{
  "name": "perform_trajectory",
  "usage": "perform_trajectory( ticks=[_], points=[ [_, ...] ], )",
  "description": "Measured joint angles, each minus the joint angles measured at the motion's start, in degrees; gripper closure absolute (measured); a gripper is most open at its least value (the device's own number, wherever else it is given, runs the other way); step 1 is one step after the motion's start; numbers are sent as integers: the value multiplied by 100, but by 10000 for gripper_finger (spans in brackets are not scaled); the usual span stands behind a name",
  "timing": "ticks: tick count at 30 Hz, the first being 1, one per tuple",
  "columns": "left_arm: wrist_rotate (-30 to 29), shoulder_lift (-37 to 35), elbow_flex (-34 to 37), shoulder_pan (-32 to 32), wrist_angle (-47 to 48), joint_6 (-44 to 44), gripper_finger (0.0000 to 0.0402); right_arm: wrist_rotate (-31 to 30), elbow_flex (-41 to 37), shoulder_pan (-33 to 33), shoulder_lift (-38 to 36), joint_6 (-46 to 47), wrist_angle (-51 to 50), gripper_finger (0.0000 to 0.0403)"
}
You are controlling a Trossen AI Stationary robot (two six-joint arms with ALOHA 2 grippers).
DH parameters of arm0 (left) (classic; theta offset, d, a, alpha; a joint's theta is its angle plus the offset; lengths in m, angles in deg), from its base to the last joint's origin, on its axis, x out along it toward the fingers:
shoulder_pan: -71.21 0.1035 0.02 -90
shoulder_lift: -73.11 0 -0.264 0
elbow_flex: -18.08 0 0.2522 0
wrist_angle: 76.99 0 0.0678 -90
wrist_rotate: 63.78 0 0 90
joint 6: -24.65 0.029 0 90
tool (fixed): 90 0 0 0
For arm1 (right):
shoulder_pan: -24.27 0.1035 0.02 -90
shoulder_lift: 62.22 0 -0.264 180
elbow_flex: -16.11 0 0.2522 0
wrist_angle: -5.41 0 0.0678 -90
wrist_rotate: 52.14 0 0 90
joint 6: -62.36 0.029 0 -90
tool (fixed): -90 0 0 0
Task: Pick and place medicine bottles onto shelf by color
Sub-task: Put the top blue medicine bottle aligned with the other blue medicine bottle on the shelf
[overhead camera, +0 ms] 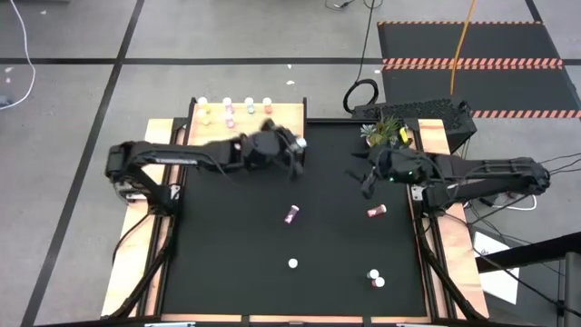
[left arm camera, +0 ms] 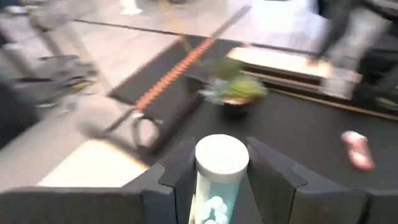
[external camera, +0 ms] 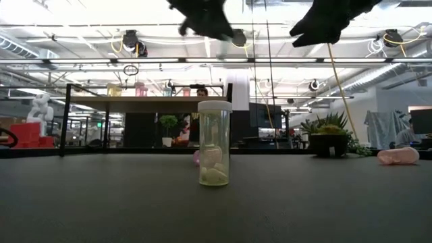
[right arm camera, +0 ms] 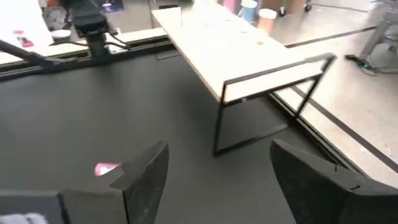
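Bottle [left arm camera: 221, 171] with a white cap and a pale bluish body sits clamped between the left gripper's [left arm camera: 222, 180] two dark fingers, lifted off the table just in front of the shelf [overhead camera: 281, 116]. Along the shelf's far edge a row of small bottles [overhead camera: 237, 109] already stands. The step in hand looks like the carry: this bottle is on its way to its place in the row. Next it has to go over the shelf board beside bottles of its own colour and be set down upright without knocking the neighbours.

Farther from the shelf, the right gripper [right arm camera: 219, 175] hangs above the black mat with its fingers spread wide and nothing between them; a pink bottle [overhead camera: 377, 211] lies on its side just beside it. More bottles [overhead camera: 290, 214] lie scattered well away from the shelf.
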Motion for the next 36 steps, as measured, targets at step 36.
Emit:
perform_trajectory(
  ticks=[36],
  points=[
    [-284, -1554, 3244, 2479, -2089, -1050, 267, 932, -584, -1129, -359, 278, -11, 128]
  ],
)
